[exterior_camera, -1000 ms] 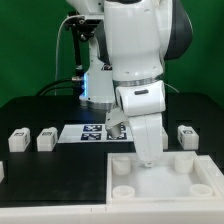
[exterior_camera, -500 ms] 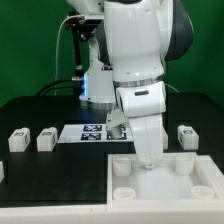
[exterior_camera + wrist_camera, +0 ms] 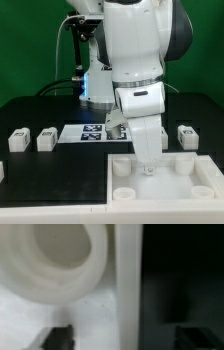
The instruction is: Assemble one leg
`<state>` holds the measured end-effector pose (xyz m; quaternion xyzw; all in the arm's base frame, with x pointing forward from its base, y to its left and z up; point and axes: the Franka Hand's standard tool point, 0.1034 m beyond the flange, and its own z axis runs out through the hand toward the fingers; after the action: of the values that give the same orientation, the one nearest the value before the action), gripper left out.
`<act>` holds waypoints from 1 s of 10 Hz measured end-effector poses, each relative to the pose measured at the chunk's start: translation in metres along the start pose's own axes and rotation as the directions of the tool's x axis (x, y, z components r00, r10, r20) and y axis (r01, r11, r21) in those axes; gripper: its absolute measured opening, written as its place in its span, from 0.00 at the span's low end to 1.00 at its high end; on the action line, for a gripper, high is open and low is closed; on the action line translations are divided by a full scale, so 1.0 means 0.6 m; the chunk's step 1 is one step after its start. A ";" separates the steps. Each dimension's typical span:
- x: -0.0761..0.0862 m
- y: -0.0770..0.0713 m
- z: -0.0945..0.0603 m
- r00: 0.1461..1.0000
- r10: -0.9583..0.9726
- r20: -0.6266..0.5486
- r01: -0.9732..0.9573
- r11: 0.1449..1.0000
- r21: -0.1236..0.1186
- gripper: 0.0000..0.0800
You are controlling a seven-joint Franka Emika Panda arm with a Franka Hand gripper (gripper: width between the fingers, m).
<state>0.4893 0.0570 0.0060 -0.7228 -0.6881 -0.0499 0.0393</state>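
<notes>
The fingers (image 3: pixel 58 337) look spread and empty, though the wrist view is blurred, astride the rim of the white tray (image 3: pixel 160 183) beside a corner socket (image 3: pixel 65 252), as the gripper (image 3: pixel 148 166) lets go there, while the nearest leg (image 3: pixel 187 135) waits untouched on the table (image 3: pixel 40 175).

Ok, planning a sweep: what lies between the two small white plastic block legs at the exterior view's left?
Bare black table only, between outer leg and inner leg; exterior view.
</notes>
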 end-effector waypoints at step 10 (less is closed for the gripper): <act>0.017 -0.013 -0.065 0.987 0.160 0.020 -0.159 0.986 -0.045 0.81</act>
<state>0.4813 0.0629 0.0462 -0.7767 -0.6274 -0.0528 0.0194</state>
